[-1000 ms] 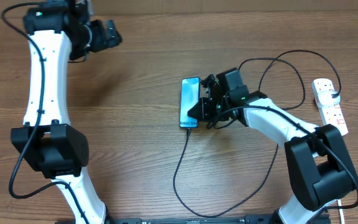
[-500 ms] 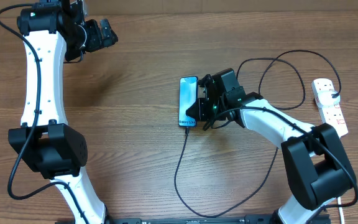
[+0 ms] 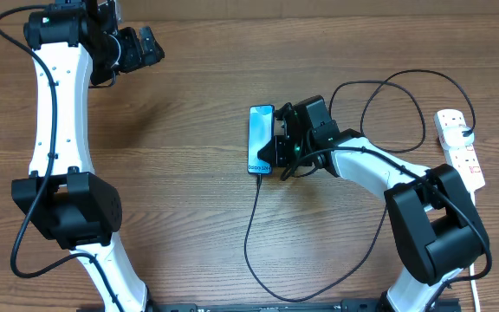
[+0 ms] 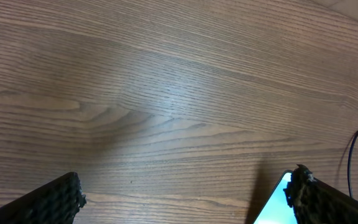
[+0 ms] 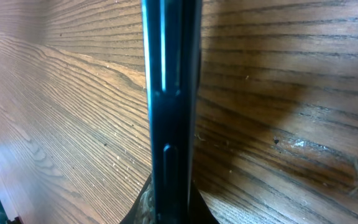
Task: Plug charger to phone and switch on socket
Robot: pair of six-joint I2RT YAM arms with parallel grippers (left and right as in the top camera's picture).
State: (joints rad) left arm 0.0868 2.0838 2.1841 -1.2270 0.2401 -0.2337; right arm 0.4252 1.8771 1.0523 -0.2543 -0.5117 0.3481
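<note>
Altogether one phone (image 3: 261, 139), one charger (image 3: 251, 227), one socket (image 3: 462, 147); left end effector (image 3: 152, 45) spread, right end effector (image 3: 282, 146) closed.

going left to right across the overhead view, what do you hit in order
left end effector → phone → right end effector → socket

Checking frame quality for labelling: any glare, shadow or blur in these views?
Overhead: sharp, evenly lit, faint shadow on the table. Left wrist: pale sheen on the wood. Right wrist: phone edge very close, dark shadow to its right.
</note>
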